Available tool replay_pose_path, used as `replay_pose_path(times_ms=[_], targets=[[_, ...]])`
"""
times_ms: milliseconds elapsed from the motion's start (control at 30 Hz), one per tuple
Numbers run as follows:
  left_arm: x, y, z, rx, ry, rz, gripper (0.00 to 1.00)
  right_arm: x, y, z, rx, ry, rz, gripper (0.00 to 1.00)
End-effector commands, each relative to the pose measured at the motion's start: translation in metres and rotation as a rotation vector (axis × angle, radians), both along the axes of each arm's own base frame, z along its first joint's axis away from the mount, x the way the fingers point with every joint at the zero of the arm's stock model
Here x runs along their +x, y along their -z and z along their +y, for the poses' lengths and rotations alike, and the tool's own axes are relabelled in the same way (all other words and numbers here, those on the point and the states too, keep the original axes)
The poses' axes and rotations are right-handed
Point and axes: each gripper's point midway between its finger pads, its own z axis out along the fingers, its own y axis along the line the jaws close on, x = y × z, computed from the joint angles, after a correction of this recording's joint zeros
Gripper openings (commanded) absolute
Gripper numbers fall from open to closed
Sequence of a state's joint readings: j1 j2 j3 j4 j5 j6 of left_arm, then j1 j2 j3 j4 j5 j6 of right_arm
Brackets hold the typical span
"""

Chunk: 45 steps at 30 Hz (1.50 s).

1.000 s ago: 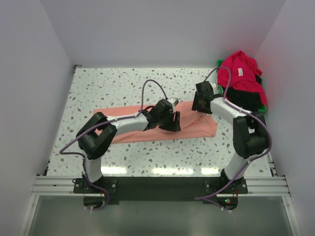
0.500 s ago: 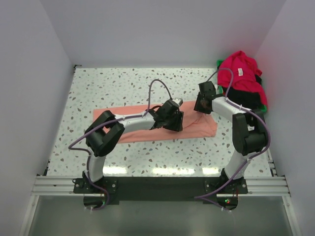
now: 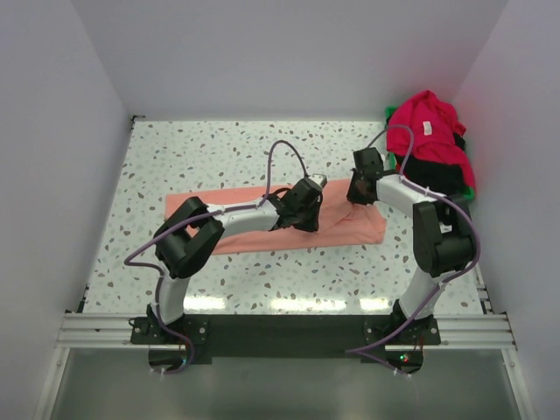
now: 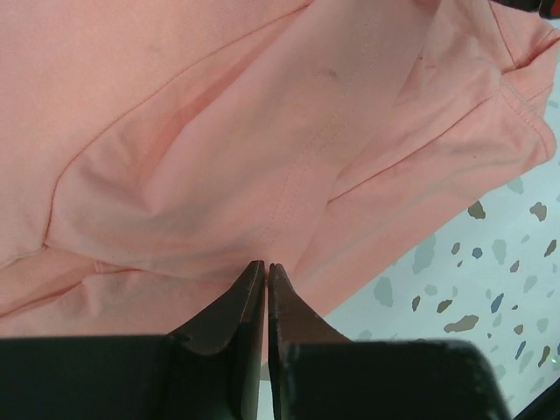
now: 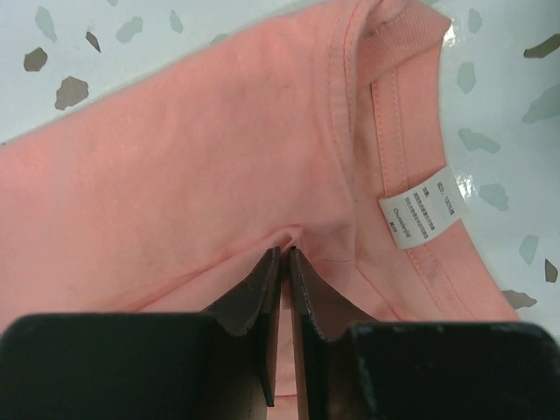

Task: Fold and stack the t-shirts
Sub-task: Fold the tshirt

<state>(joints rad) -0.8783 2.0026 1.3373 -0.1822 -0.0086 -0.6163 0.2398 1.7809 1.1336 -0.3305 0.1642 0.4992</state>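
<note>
The left jaws are clenched to a thin slit, and a raised ridge of the salmon-pink t-shirt (image 4: 175, 131) runs along a stitched seam straight into their tips, so they appear to be pinching the cloth. The right jaws are drawn in just as tight, with a small pucker of the same shirt gathered at their tips, just below the ribbed collar (image 5: 395, 35) and beside the white neck tag (image 5: 418, 206), which lies flat on the inner side of the neckline. Seen from above, the left arm (image 3: 236, 217) reaches across the shirt to its middle, while the right arm (image 3: 401, 191) comes down a little in from the shirt's right edge. The shirt lies as a long, flattened band across the middle of the speckled desk (image 3: 219, 149), its right end wider and creased. Well apart from it, at the far right corner, a crimson red t-shirt (image 3: 429, 122) is heaped on top of a black t-shirt (image 3: 437, 177), with a sliver of a green bin (image 3: 390, 112) showing beneath them.
</note>
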Motion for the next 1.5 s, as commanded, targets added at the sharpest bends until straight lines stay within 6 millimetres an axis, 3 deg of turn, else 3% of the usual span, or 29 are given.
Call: replay_pose_path(times_ms=[0,200,500,567,600,667,733,1000,1300,1467], targets=[[0.008,-0.023,-0.003,-0.02,-0.017,-0.053,0.09,0.0,-0.014,0.001,0.032,0.01,-0.041,0.12],[0.007,-0.034,0.001,-0.029,-0.03,-0.069,0.0,-0.011,-0.023,0.003,0.062,0.004,-0.059,0.05],[0.005,-0.041,0.007,-0.031,-0.041,-0.079,0.0,-0.025,-0.038,0.001,0.078,0.001,-0.093,0.03],[0.002,-0.039,0.005,-0.033,-0.023,-0.068,0.15,-0.027,-0.04,0.001,0.079,0.001,-0.098,0.02],[0.001,-0.036,0.005,-0.03,-0.016,-0.059,0.29,-0.028,-0.041,0.001,0.079,0.0,-0.099,0.01],[-0.001,-0.033,0.001,-0.035,-0.009,-0.053,0.43,-0.029,-0.04,0.001,0.081,-0.002,-0.099,0.01],[-0.003,-0.027,-0.001,-0.025,-0.008,-0.044,0.46,-0.03,-0.04,0.001,0.082,-0.002,-0.097,0.01],[-0.003,-0.009,-0.008,0.003,-0.014,-0.015,0.46,-0.029,-0.035,0.002,0.077,-0.008,-0.086,0.01],[0.0,-0.004,-0.008,0.017,-0.038,-0.019,0.46,-0.029,-0.033,0.002,0.082,-0.011,-0.083,0.01],[0.004,-0.009,-0.01,0.012,-0.044,-0.031,0.37,-0.029,-0.035,0.003,0.087,-0.013,-0.089,0.01]])
